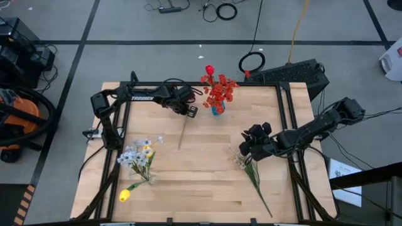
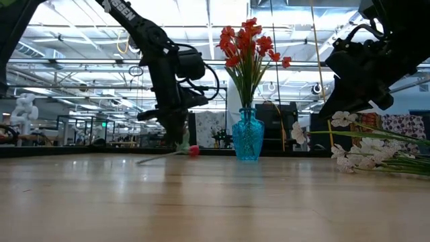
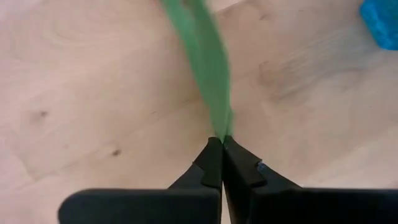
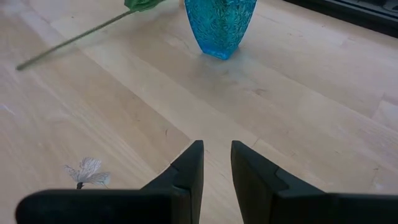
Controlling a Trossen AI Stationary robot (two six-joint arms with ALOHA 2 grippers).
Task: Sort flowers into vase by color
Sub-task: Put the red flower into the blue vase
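Observation:
A teal-blue vase (image 1: 217,110) (image 2: 248,134) (image 4: 219,25) stands upright near the table's far edge, with red flowers (image 1: 218,88) (image 2: 247,44) standing in it. My left gripper (image 1: 190,111) (image 3: 222,138), just left of the vase, is shut on a red-budded flower (image 2: 194,150). My right gripper (image 1: 250,148) (image 4: 217,163) hangs open above a white blossom spray (image 1: 242,158) (image 2: 363,151) lying flat at right. More white and yellow flowers (image 1: 141,154) and a yellow bud (image 1: 124,196) lie at near left. I see one glass vase. My left gripper pinches a green leaf (image 3: 219,121) near the flower's bud end between its two fingertips, from above. The stem (image 1: 181,135) (image 4: 68,40) slopes away toward the near edge, and its free end lies on the table. The red bud sits low beside the fingers; whether it touches the wood I cannot tell.
A black frame (image 1: 286,125) rims the wooden table. Bare wood (image 1: 201,182) lies between the two flower piles. A black keyboard-like box (image 1: 295,72) sits past the far right corner, and cables lie on the floor beyond.

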